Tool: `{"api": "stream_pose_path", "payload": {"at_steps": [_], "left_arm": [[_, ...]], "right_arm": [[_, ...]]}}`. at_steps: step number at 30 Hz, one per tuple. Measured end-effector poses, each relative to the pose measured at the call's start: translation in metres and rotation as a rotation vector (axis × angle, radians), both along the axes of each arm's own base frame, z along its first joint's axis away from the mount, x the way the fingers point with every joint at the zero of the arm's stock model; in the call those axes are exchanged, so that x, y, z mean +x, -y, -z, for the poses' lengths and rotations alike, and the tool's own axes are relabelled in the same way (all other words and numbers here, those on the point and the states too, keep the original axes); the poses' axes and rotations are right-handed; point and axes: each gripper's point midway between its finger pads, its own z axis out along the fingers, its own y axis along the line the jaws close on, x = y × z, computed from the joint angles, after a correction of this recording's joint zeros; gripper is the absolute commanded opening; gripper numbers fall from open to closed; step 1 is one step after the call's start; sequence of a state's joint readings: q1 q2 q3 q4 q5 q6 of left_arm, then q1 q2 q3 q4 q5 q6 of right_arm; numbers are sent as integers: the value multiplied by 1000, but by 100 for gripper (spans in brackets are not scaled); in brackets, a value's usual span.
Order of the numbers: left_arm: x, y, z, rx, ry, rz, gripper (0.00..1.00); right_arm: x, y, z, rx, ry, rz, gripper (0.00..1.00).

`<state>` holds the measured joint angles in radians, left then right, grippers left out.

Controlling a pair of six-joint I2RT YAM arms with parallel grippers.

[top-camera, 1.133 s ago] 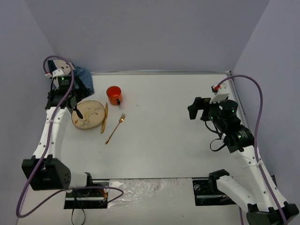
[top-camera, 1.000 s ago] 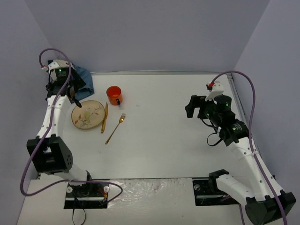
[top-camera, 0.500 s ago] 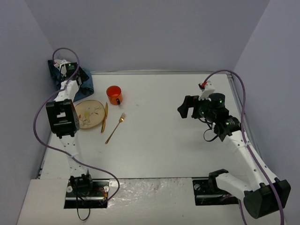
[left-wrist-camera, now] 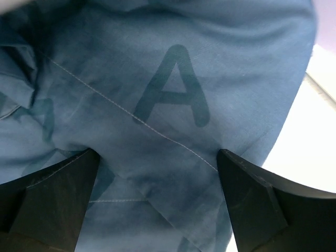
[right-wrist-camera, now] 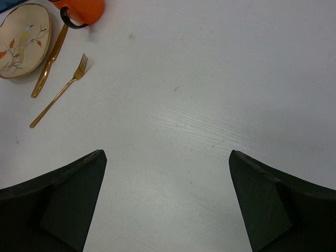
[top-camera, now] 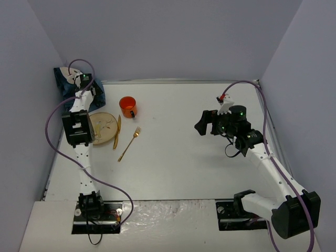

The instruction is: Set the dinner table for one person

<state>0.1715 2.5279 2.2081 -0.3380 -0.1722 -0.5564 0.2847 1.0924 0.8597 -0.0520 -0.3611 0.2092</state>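
The dinner table [top-camera: 173, 163] is a white tabletop. At its left lie a bird-patterned plate [top-camera: 105, 126], a gold knife [top-camera: 116, 132], a gold fork [top-camera: 129, 143] and an orange mug [top-camera: 127, 106]. My left gripper [top-camera: 85, 87] is open over the dark blue cloth [top-camera: 64, 80] in the back left corner. In the left wrist view the cloth [left-wrist-camera: 168, 94] with a letter A fills the space between my open left gripper's [left-wrist-camera: 157, 155] jaws. My right gripper [top-camera: 201, 125] is open and empty above the table's right middle. The right wrist view shows my right gripper [right-wrist-camera: 167, 155], the plate [right-wrist-camera: 25, 39], knife [right-wrist-camera: 50, 60], fork [right-wrist-camera: 59, 93] and mug [right-wrist-camera: 84, 8].
Pale lavender walls [top-camera: 157, 37] close the table in at the back and both sides. The left arm's forearm [top-camera: 77, 130] hangs over the plate's left part. The arm bases [top-camera: 97, 212] stand at the near edge.
The left arm has come down to the blue cloth in the far left corner. The right gripper has moved left toward the table's middle.
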Motion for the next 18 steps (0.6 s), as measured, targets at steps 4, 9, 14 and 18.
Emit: {"api": "stream_pose_path", "payload": {"at_steps": [4,9,14,18], "left_arm": [[1,-2,5,13,-26,18,51],[-3,-5,8,13,-54,35,7],[-5,-7,10,-6,-60,66,0],[-6,-9,10,-33,-53,87,0]], "right_arm": [[0,-2,-1,1,4,-4,100],[0,-2,-1,1,5,-5,99],[0,-2,-2,3,9,-5,99],[-2,-1,-6,7,22,-4,99]]}}
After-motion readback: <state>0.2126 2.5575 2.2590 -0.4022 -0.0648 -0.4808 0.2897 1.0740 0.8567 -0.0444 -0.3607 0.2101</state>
